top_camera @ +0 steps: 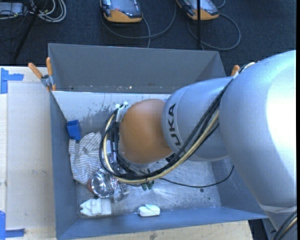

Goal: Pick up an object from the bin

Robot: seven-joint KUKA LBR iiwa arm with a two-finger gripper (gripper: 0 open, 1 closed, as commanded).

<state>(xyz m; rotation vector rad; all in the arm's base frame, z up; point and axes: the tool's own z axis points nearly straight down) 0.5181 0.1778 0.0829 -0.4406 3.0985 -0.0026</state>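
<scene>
Part of my gripper [118,188] pokes out from under the orange dome at the bin's lower left, low over the floor. Right against it lies a shiny silvery crumpled thing [100,183], and I cannot tell whether the two touch. A checked grey-white cloth [85,156] lies bunched just above that, along the left wall. A crumpled white thing [96,207] sits in the front left corner, below the gripper.
A blue block [73,130] rests against the left wall behind the cloth. A small white oblong thing [149,210] lies by the front wall. The arm, its orange dome and looped cables cover the bin's middle and right.
</scene>
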